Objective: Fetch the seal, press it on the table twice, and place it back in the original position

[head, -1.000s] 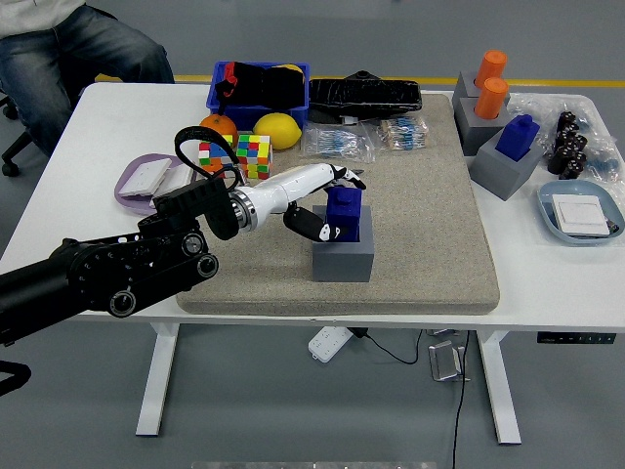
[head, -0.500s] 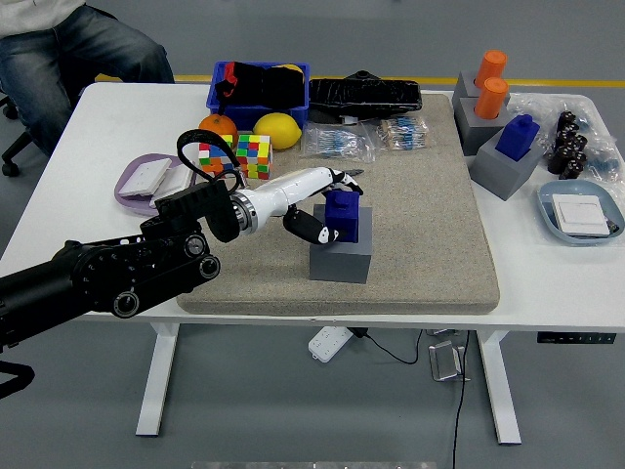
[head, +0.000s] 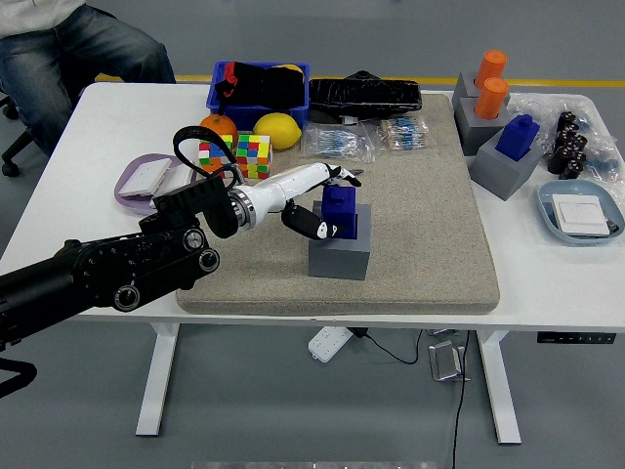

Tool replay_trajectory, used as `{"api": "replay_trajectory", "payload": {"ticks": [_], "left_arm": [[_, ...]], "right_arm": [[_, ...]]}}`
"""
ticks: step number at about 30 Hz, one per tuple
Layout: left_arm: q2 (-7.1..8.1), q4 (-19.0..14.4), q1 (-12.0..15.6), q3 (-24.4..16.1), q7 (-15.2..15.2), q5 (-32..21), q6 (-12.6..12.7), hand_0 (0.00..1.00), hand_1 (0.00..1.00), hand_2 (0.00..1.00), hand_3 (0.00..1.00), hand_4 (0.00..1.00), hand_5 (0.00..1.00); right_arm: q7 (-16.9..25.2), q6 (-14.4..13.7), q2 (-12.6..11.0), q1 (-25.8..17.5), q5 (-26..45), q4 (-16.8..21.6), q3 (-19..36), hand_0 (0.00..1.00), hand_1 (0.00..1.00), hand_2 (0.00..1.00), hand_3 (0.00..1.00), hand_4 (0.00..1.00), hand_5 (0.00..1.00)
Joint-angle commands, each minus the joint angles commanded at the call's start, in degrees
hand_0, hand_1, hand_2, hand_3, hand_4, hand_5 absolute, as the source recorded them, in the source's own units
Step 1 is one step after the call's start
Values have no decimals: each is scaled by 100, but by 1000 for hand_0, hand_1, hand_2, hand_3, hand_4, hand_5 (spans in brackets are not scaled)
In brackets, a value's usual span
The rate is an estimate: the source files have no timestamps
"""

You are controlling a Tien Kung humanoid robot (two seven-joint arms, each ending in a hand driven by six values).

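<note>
A blue seal [head: 340,211] stands partly inside a grey holder block [head: 340,253] on the beige mat [head: 430,215]. My left hand [head: 327,200], white with black fingertips, reaches in from the left and is opening around the seal, fingers over its top and thumb low on its near-left side. The seal sits a little raised in the holder. My right arm does not show.
Rubik's cubes [head: 253,154], an orange [head: 219,127] and a lemon [head: 277,129] lie behind my arm. A purple dish [head: 146,180] sits left. Other seals in grey holders [head: 506,161] stand at far right, by a blue dish [head: 582,213]. A seated person [head: 68,49] is top left.
The seal has shifted slightly with my left hand around it, and the grey block has shifted a little to the left.
</note>
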Motion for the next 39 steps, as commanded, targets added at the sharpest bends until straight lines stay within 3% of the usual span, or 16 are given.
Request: {"api": "replay_trajectory", "payload": {"ticks": [22, 23, 29, 30, 35, 36, 39], "left_arm": [[-8, -4, -26, -58, 47, -49, -156, 896, 863, 815, 868, 754, 2], [-10, 9, -24, -62, 32, -69, -150, 934, 966, 951, 931, 917, 2], [-18, 89, -11, -73, -74, -242, -100, 934, 966, 951, 931, 917, 2], [-18, 97, -9, -77, -90, -267, -103, 983, 998, 998, 998, 998, 89], [-3, 134, -14, -166, 1, -432, -509, 983, 998, 998, 998, 998, 89], [-4, 146, -15, -183, 28, -512, -620, 998, 998, 998, 998, 998, 305], [-9, 184, -11, -230, 0, -673, -746, 998, 998, 998, 998, 998, 305]], "right_arm": [[3, -2, 0, -3, -7, -3, 15, 933, 779, 779, 812, 869, 478], [3, -2, 3, -2, -7, -2, 14, 933, 779, 779, 812, 869, 478], [4, 2, 11, -6, -8, 0, 10, 933, 779, 779, 812, 869, 478], [4, 3, 11, -8, -9, -1, 12, 933, 779, 778, 812, 869, 477], [5, 3, 6, -9, -12, -3, 12, 933, 779, 778, 812, 869, 477], [6, 3, 8, -9, -13, -3, 17, 932, 779, 778, 812, 869, 477], [7, 1, 13, -9, -14, 1, 23, 932, 779, 778, 812, 869, 477]]}}
